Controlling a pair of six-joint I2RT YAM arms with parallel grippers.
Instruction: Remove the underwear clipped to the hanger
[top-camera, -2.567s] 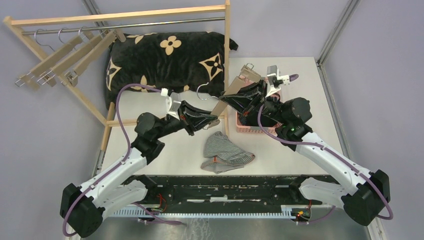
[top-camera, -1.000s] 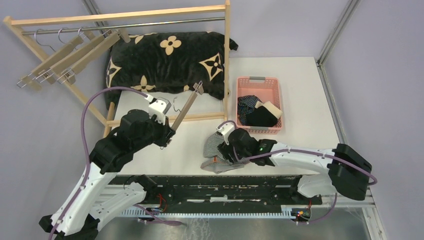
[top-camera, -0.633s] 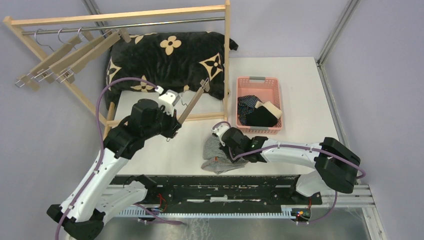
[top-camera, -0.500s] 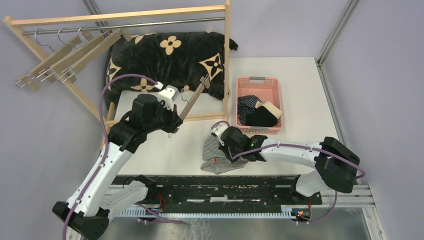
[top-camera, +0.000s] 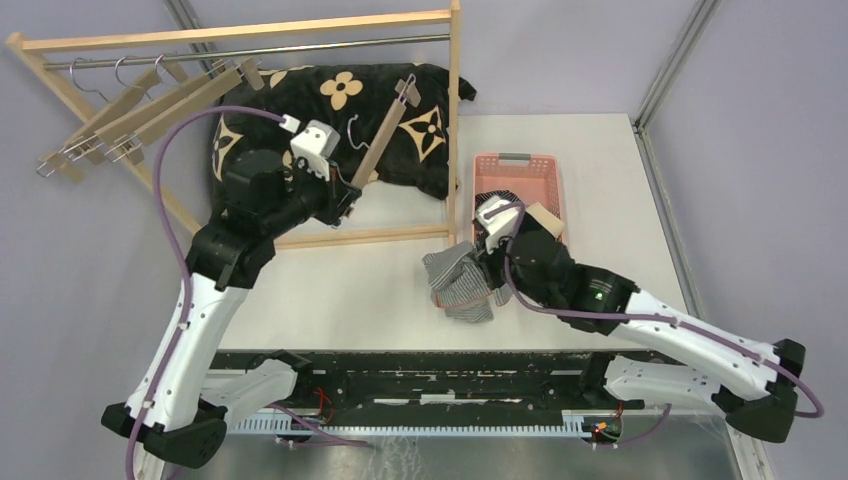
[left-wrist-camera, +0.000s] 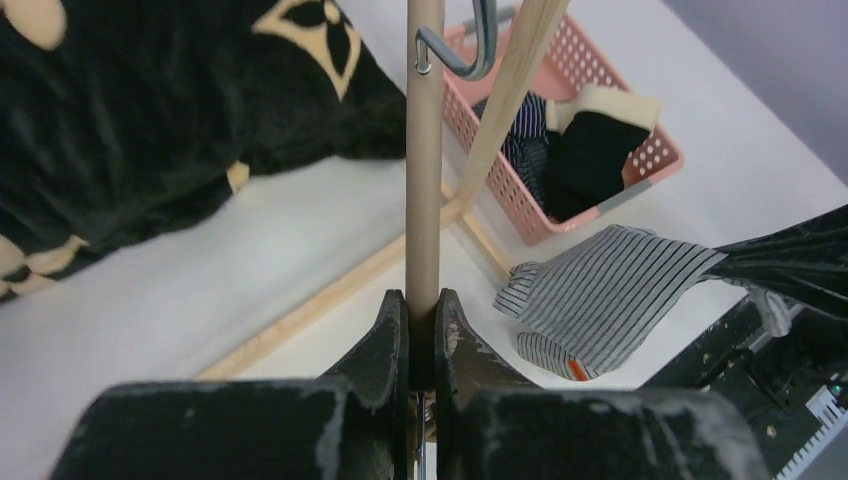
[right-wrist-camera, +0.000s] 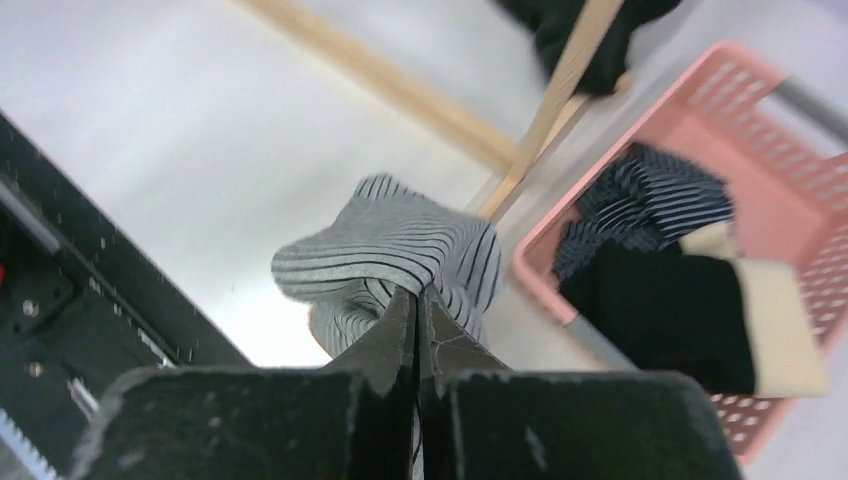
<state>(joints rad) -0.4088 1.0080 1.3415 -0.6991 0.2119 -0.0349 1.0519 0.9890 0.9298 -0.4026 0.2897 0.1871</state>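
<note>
left gripper (left-wrist-camera: 421, 305) clamping tight on the lower end of the wooden hanger (left-wrist-camera: 423, 150), hanger tilting up over the black flower cushion (top-camera: 300, 120) | right gripper (right-wrist-camera: 417, 295) pinching the grey-white pinstriped boxer shorts (right-wrist-camera: 390, 245), cloth hanging bunched over the white table (top-camera: 330, 280), just left of the pink basket (right-wrist-camera: 800, 160) | navy striped shorts (right-wrist-camera: 640, 210) and black shorts (right-wrist-camera: 660, 300) lying in the basket

Your left gripper (top-camera: 343, 197) is clamping the wooden hanger (top-camera: 384, 120), tilting over the black cushion (top-camera: 300, 105) at far left. Your right gripper (top-camera: 486, 266) is pinching the grey-white pinstriped boxers (top-camera: 458, 283) just beside the pink basket (top-camera: 545, 160).
</note>
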